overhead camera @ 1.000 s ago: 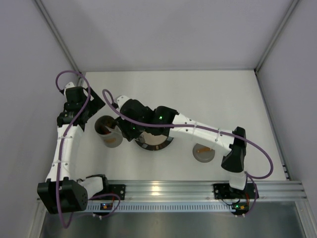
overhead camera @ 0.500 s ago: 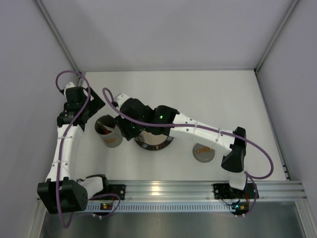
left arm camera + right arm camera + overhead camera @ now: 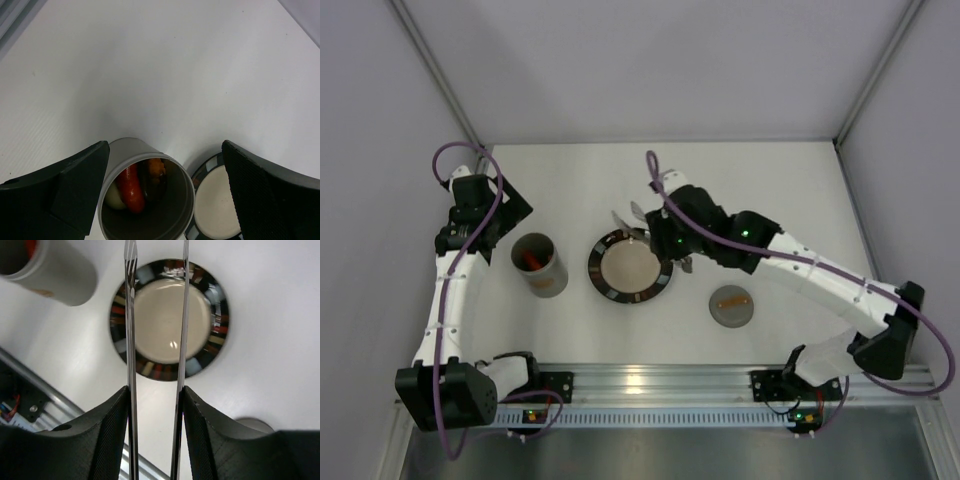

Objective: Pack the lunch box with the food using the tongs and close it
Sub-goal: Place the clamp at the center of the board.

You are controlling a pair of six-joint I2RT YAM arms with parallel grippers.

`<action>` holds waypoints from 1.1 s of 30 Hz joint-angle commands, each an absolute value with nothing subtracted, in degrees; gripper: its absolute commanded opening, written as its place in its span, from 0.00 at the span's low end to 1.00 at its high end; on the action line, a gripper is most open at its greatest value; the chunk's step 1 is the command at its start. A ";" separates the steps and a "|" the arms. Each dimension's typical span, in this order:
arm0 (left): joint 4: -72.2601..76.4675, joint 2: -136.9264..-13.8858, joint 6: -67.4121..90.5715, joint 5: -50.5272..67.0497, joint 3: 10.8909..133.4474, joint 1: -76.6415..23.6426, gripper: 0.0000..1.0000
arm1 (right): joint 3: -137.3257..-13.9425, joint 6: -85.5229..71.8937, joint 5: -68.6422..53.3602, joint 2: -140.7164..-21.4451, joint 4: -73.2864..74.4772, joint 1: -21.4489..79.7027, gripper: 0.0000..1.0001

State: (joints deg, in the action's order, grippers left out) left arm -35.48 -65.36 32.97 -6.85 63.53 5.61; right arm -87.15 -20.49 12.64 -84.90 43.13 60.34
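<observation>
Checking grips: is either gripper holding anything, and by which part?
The right gripper pinches the thin silver metal tongs across both arms, behind the tips; the left gripper holds nothing.

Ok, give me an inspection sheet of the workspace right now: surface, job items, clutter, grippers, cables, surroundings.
Surface: white table, no marks seen.
Job's things: lunch box upright and open, food inside; lid lying on the table, right of the plate, which holds no food; tongs in the right gripper.
Clutter: nothing seen.
Grippers: left gripper open beside the lunch box; right gripper clamped on the tongs near the plate's far edge.
Cables: purple cables looped along both arms, clear of the items.
Surroundings: pale walls on three sides; metal rail at the near edge.
</observation>
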 commanded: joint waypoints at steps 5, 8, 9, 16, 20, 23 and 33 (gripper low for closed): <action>-32.25 -64.51 32.78 -6.24 64.51 6.06 0.99 | -71.74 -24.78 17.57 -71.72 37.62 46.51 0.45; -32.26 -64.51 32.87 -6.06 64.42 6.06 0.99 | -68.05 -25.14 18.11 -72.15 35.52 41.85 0.45; -32.26 -64.42 32.87 -5.98 64.42 6.06 0.99 | -67.33 -25.40 17.84 -73.20 34.72 40.62 0.45; -32.26 -64.34 32.87 -5.80 64.16 6.06 0.99 | -64.51 -27.59 17.49 -81.55 26.11 32.89 0.46; -32.34 -64.16 32.61 -5.98 64.07 6.06 0.99 | -65.56 -27.60 17.49 -86.91 23.82 30.68 0.48; -32.34 -64.16 32.52 -5.89 64.16 6.06 0.99 | -66.27 -27.25 17.40 -90.69 22.86 29.01 0.52; -31.99 -64.34 32.52 -5.45 64.25 6.06 0.99 | -69.34 -25.85 14.94 -97.20 21.44 23.47 0.68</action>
